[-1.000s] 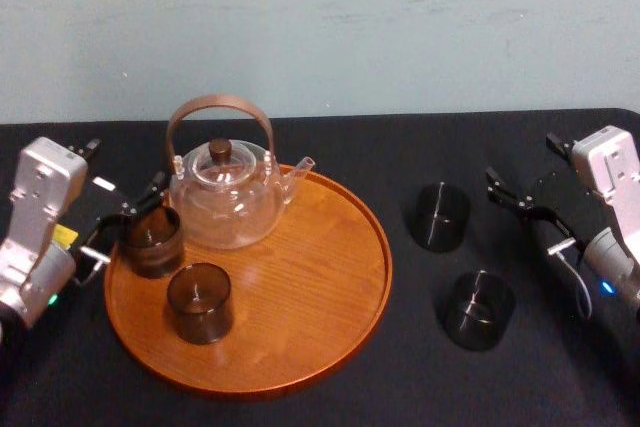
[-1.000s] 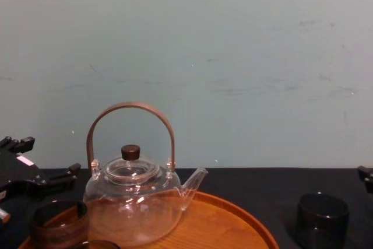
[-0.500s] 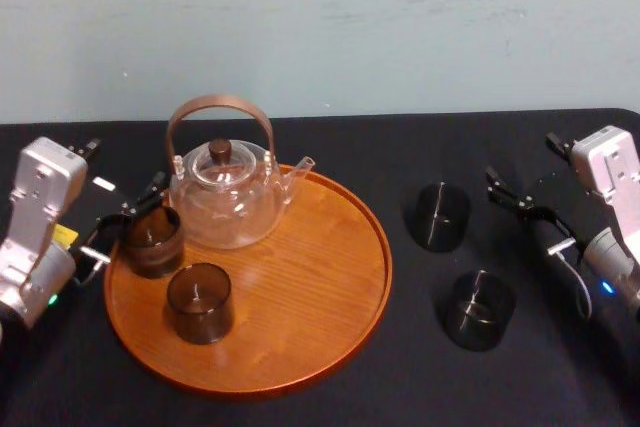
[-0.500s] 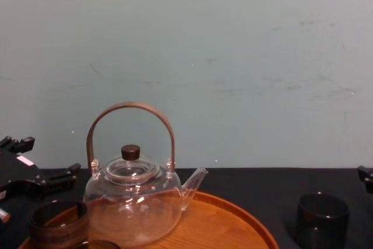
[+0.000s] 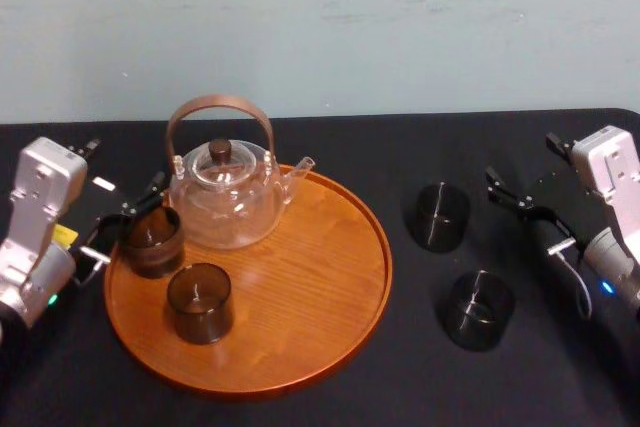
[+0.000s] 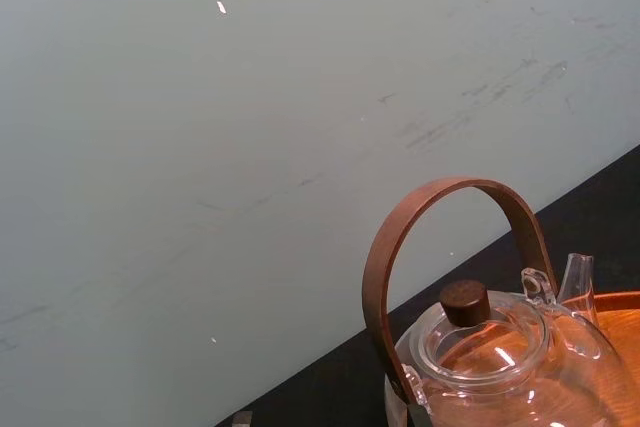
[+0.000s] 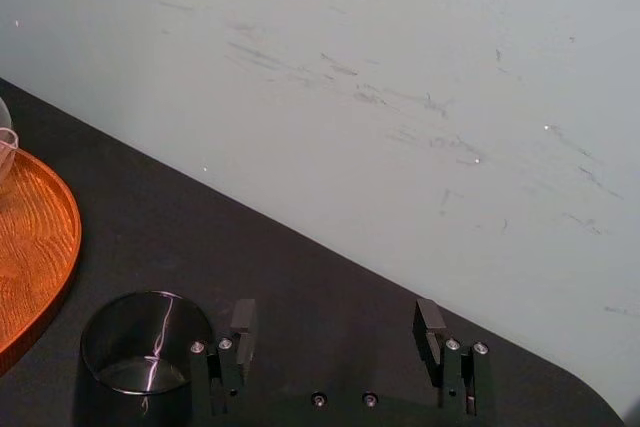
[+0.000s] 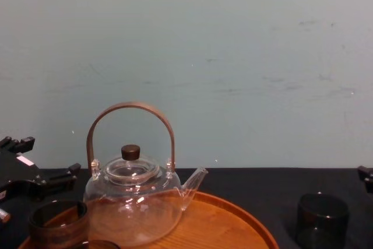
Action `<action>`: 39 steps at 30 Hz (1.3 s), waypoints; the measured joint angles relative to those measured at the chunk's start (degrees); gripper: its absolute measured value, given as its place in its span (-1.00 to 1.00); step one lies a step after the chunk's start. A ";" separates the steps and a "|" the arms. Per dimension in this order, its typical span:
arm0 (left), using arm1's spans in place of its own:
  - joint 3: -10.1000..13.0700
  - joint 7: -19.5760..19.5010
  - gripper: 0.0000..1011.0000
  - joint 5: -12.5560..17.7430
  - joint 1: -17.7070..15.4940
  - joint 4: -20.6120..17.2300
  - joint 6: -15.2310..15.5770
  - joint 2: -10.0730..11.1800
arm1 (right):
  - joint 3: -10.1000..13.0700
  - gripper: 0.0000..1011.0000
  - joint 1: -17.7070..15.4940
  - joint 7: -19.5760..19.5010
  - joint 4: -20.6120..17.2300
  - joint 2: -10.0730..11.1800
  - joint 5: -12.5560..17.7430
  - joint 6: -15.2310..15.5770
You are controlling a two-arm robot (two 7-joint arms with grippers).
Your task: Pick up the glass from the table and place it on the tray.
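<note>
**A:** Start at the left. What is that arm doing?

**B:** The left gripper [image 5: 128, 215] hangs at the tray's left edge, its fingers spread wide and clamping nothing. A dark glass, the left-edge glass [image 5: 152, 240], stands upright on the tray right at its fingertips. I cannot tell whether a finger touches it.

**A:** And the rest of the tray?

**B:** The tray [image 5: 310, 287] lies on the left half of the table [image 5: 420, 147]. The front glass [image 5: 200, 302] stands upright toward the tray's front-left edge, near the first glass but apart from it. The teapot [image 5: 225, 197] sits at the tray's back edge, just behind the left-edge glass, with its spout pointing right.

**A:** Which glasses are off the tray?

**B:** Two, both upright on the table to the right of the tray. The far table glass [image 5: 440, 215] stands apart from the tray's rim. The near table glass [image 5: 478, 309] is closer to the table's front edge and slightly further right.

**A:** And the other arm?

**B:** The right gripper [image 7: 336, 322] is by the table's right edge, fingers wide apart and holding nothing. The far table glass is near one finger, outside the gap.
</note>
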 joint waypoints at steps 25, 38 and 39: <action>0.00 0.00 0.98 0.00 0.00 0.00 0.00 0.00 | 0.00 0.98 0.00 0.00 0.00 0.00 0.00 0.00; 0.00 0.00 0.98 0.00 0.00 0.00 0.00 0.00 | 3.42 0.98 -1.87 5.75 -3.10 0.04 4.80 2.77; 0.00 0.00 0.98 0.00 0.00 0.00 0.00 0.00 | 3.71 0.98 -2.14 6.09 -3.45 0.12 5.22 3.03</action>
